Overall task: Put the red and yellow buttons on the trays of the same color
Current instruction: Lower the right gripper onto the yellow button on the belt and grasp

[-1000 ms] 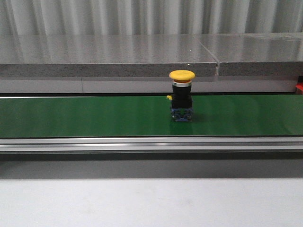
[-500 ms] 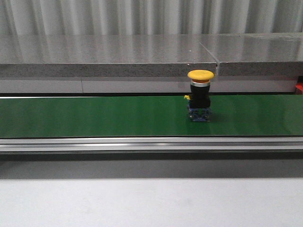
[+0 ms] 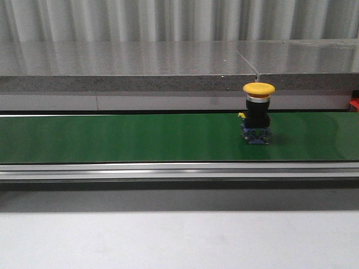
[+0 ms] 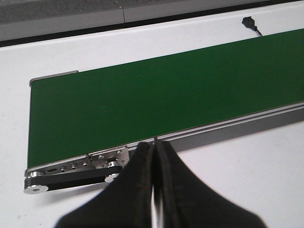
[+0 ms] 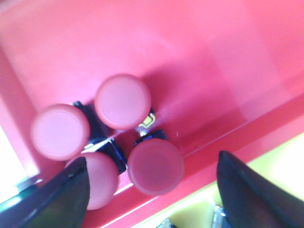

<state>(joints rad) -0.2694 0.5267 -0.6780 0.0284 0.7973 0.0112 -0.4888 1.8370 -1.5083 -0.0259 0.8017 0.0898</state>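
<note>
A yellow-capped button point(image 3: 258, 120) with a black body stands upright on the green conveyor belt point(image 3: 123, 137), right of centre. In the right wrist view, several red buttons point(image 5: 156, 166) stand close together in the red tray point(image 5: 213, 61). My right gripper point(image 5: 151, 190) hangs open above them, its fingers wide apart around the nearest red cap without touching it. A corner of the yellow tray point(image 5: 280, 166) shows beside the red one. My left gripper point(image 4: 154, 164) is shut and empty near the belt's end roller.
The belt's metal rail point(image 3: 179, 171) runs along the front, with a white tabletop point(image 3: 179, 241) below it. A grey stone ledge point(image 3: 129, 67) stands behind the belt. A small black plug point(image 4: 249, 22) lies on the white surface beyond the belt.
The yellow button has ridden the belt to the right, from about the middle to right of centre.
</note>
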